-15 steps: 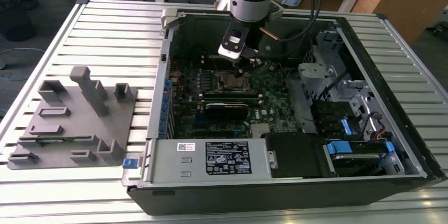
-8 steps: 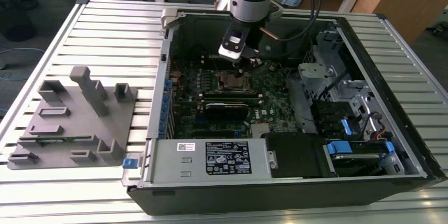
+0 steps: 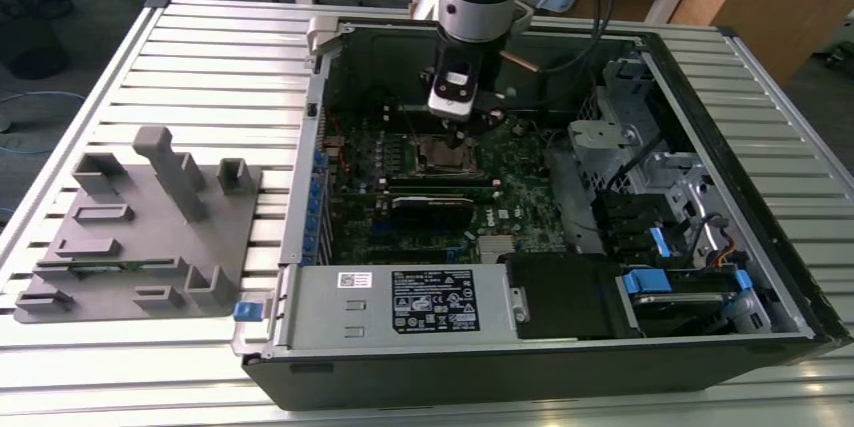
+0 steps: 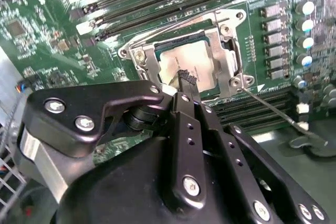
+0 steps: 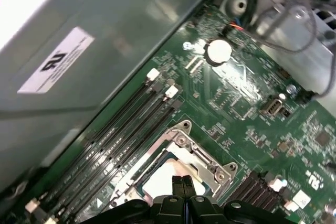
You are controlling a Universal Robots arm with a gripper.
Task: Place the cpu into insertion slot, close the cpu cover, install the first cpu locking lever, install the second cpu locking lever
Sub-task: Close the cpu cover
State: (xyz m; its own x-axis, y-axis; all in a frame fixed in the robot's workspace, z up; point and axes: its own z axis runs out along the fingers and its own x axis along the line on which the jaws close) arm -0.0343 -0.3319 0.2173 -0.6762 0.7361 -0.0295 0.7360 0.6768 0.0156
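The cpu (image 4: 181, 61) lies in the insertion slot (image 3: 445, 155) on the green board, its silver top showing through the cut-out. The cpu cover (image 4: 218, 45) lies flat over it as a silvery frame. My gripper (image 4: 186, 80) is shut with nothing in it, and its tips hang just above the cpu. In the first wrist view the gripper (image 5: 182, 182) is over the cpu (image 5: 163, 177) and the cpu cover (image 5: 205, 163). A thin wire locking lever (image 4: 273, 109) sticks out from the socket's corner, unlatched. In the exterior view the gripper (image 3: 451, 115) is just above the socket.
Long black memory slots (image 5: 121, 129) run beside the socket. A coin battery (image 5: 217, 51) sits further along the board. The case wall (image 5: 58, 61) stands close behind. A power supply (image 3: 400, 302) and drive cage (image 3: 667, 207) fill the case. A grey fixture tray (image 3: 147, 227) lies on the exterior view's left.
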